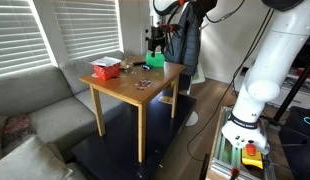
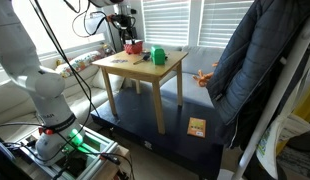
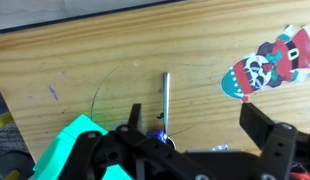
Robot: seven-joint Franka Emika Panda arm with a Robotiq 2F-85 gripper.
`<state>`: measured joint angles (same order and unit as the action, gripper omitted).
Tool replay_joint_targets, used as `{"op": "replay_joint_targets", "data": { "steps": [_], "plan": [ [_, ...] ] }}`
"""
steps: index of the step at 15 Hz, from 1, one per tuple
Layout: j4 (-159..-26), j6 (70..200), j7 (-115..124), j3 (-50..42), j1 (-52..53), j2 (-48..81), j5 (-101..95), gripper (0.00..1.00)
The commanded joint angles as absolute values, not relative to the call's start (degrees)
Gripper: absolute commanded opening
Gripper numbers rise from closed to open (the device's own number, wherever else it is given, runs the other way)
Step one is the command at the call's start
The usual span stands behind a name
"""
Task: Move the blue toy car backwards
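Note:
In the wrist view a small blue thing, likely the blue toy car (image 3: 160, 139), lies on the wooden table (image 3: 55, 60), mostly hidden under the gripper body near the left finger. A thin grey stick (image 3: 165, 95) runs away from it. My gripper (image 3: 192, 115) is open above the table and holds nothing. In both exterior views it hangs over the far end of the table (image 1: 155, 42) (image 2: 125, 32). The car is too small to make out there.
A green object (image 3: 73, 140) (image 1: 156, 60) (image 2: 158, 57) sits beside the gripper. A red and teal figure (image 3: 263, 64) lies flat on the table. A red container (image 1: 105, 69) (image 2: 133, 47) stands on the table. A grey sofa (image 1: 35, 100) and a hanging dark jacket (image 2: 250, 60) flank it.

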<state>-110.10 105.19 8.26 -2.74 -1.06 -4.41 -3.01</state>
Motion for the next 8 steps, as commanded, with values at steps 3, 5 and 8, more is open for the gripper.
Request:
{"op": "replay_joint_targets", "data": {
  "steps": [3,5,8],
  "plan": [
    [-114.69,99.91,4.80,-3.16,-2.03,-15.19,-1.22,1.00],
    [-112.35,100.01,5.72,-2.73,-1.98,-12.71,-2.20,1.00],
    [-113.41,99.04,3.79,-3.32,-2.20,-15.12,-1.48,1.00]
  ]
}}
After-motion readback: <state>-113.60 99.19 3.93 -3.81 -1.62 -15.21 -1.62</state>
